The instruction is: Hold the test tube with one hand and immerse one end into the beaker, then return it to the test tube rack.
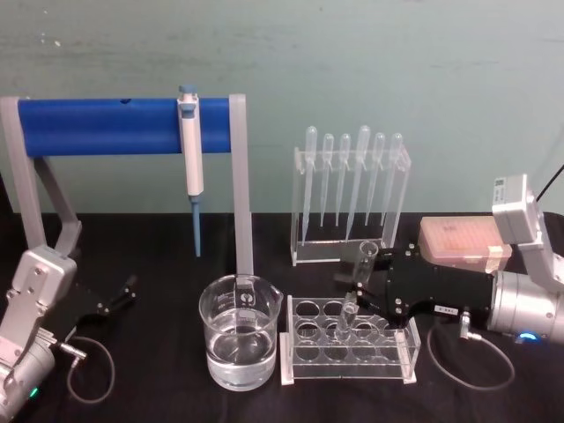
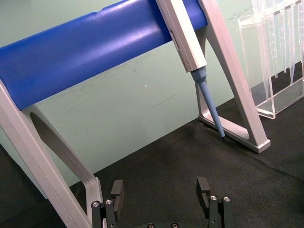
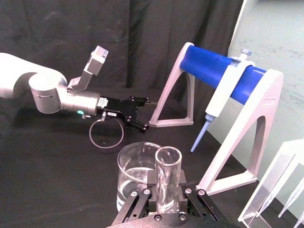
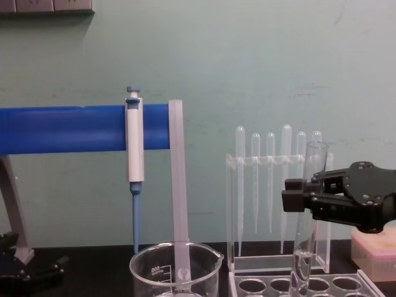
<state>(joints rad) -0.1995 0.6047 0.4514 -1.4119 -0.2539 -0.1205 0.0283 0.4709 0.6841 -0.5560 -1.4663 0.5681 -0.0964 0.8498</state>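
As I watched the feeds from my desk, the right gripper point(image 1: 363, 286) was clamped around the test tube point(image 1: 349, 315), its two fingers pressed against the glass somewhat above the tube's middle. The tube leaned a little, open rim uppermost and clear of the fingers, rounded end pointing down. Directly beneath the pincer sat the tube rack point(image 1: 352, 370), and the tube's lower end was at one of its holes; I could not tell how deep it sat. In the right wrist view the test tube point(image 3: 167, 166) stood between the pads, with the beaker point(image 3: 130, 166) just beyond it. Just past the fingertips, toward the robot's left and touching nothing, stood the beaker point(image 1: 216, 339), holding clear liquid at about half its height. Behind the pincer, farther from the robot, was the clear pipette stand point(image 1: 351, 251) with its row of plastic pipettes point(image 1: 363, 172), and beside the wrist on that same far side lay a pinkish tip box point(image 1: 463, 242). Farther left, well beyond the beaker, rose the blue-barred stand point(image 1: 115, 125) with a pipettor point(image 1: 191, 159) hanging from it. Farthest from the pincer, the left gripper point(image 1: 132, 293) rested low over the black cloth with its fingers spread apart and nothing between them.
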